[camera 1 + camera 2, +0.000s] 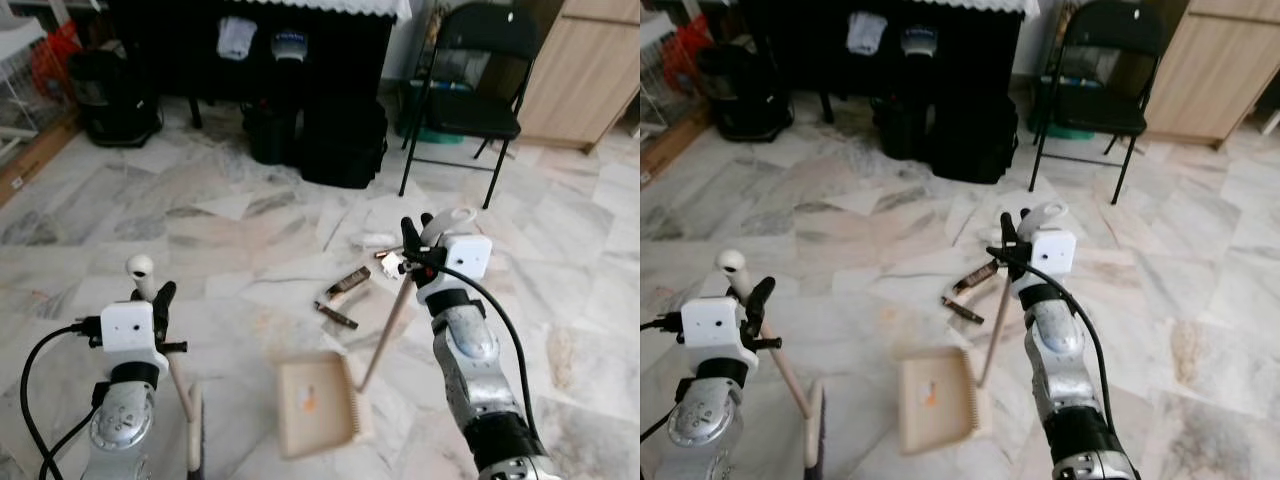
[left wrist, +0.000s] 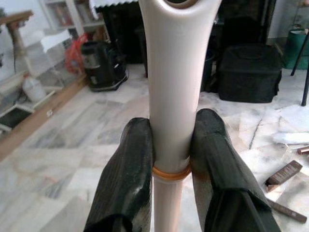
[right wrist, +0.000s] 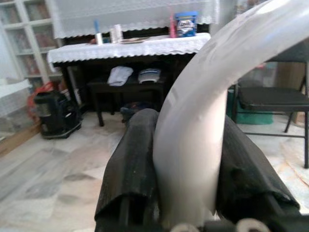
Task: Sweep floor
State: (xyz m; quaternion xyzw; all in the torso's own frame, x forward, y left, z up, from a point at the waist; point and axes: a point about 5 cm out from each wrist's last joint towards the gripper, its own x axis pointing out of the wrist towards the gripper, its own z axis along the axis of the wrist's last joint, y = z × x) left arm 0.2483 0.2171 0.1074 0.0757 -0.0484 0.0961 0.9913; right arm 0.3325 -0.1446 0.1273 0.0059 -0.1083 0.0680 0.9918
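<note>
Your broom [image 1: 183, 395] is standing low at 7 o'clock, its pale handle rising to a rounded tip, bristles resting on the marble floor [image 1: 230, 230]. Your left claw [image 2: 171, 159] is clamping that handle tight between both black fingers [image 2: 126, 179]. At 6 o'clock the tan dustpan [image 1: 315, 402] is lying flat on the floor, its long handle slanting up toward 1 o'clock. Your right claw [image 3: 186, 164] is closing snugly around the handle's curved white grip. Brown debris [image 1: 347, 283] is lying just beyond the dustpan, with a folding chair [image 1: 470, 95] standing at 1 o'clock.
</note>
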